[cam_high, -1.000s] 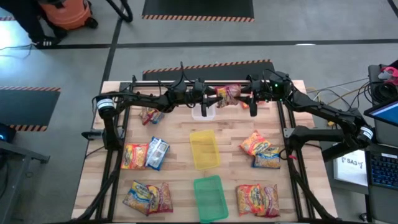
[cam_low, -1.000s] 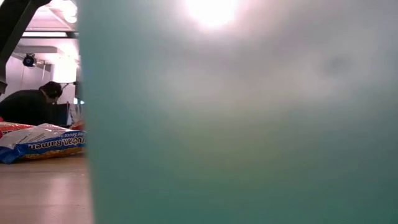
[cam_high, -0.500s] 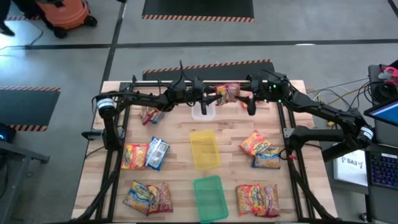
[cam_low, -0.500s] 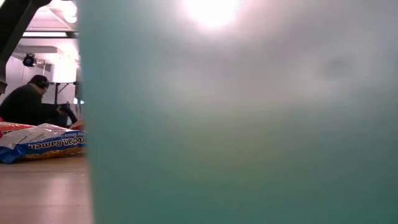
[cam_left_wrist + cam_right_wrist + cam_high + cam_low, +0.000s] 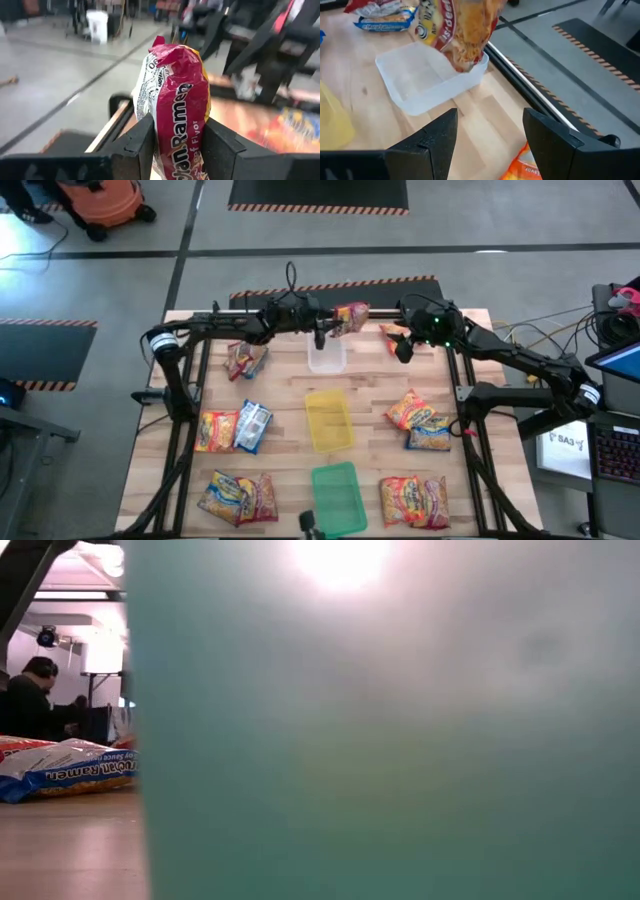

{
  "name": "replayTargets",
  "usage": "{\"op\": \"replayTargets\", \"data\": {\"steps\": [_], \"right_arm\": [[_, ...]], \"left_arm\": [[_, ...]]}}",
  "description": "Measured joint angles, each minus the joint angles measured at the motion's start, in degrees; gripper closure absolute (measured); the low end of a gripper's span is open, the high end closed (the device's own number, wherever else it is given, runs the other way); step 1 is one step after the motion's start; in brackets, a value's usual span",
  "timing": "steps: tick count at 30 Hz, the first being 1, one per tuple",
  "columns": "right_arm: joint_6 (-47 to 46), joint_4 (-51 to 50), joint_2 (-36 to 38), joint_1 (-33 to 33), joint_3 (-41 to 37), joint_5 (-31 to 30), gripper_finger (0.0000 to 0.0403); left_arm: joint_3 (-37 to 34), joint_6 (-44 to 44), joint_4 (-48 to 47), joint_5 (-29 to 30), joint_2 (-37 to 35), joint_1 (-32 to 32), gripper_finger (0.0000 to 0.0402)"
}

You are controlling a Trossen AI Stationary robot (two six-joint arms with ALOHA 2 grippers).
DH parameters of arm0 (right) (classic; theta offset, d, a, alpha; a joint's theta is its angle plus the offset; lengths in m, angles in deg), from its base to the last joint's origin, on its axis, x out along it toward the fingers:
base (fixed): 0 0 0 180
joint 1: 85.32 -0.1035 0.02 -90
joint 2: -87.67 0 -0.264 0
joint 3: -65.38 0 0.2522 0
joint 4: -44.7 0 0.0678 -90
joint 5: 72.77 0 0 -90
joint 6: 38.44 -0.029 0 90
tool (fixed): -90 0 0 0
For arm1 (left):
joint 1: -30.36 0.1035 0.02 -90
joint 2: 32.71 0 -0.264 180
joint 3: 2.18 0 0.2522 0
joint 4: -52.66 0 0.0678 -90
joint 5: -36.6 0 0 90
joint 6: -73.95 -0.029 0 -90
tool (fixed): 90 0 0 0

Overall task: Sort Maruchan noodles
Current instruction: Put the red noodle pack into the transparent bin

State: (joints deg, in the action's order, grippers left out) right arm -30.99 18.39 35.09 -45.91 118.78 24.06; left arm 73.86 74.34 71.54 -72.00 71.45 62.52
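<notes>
My left gripper is clamped on 1 red packet, hanging it just above the clear tray. My right gripper sits beside that tray, fingers apart, holding nothing. I judge the packet light, crinkly and slippery, with brittle noodles inside, so pinching an edge seam suits it best. The right wrist view shows the packet's lower end dangling over the tray's rim; the low view gives me mostly a green tray wall.

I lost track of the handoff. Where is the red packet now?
The red packet is off the table in the left hand, at the far middle in the high view, just above the clear tray.
</notes>
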Motion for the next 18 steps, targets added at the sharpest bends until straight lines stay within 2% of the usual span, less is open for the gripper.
{"op": "replayTargets", "data": {"steps": [4,7,9,11,18], "right_arm": [[0.0,-1.0,0.0,0.0,0.0,0.0,0.0188],[0.0,-0.9,0.0,0.0,0.0,0.0,0.0188],[0.0,-0.9,0.0,0.0,0.0,0.0,0.0188],[0.0,-0.9,0.0,0.0,-0.2,0.0,0.0188],[0.0,-1.0,0.0,0.0,-2.2,0.0,0.0188]], "left_arm": [[4.8,-6.3,-19.7,0.1,-2.3,1.9,0.0287],[11.9,-14.0,-36.8,0.9,-3.2,2.1,0.0287],[16.2,-18.2,-45.3,3.8,-3.0,2.0,0.0287],[18.9,-20.0,-50.1,5.8,-2.3,2.1,0.0287],[21.7,-24.1,-58.4,5.9,-1.8,3.4,0.0287]]}}
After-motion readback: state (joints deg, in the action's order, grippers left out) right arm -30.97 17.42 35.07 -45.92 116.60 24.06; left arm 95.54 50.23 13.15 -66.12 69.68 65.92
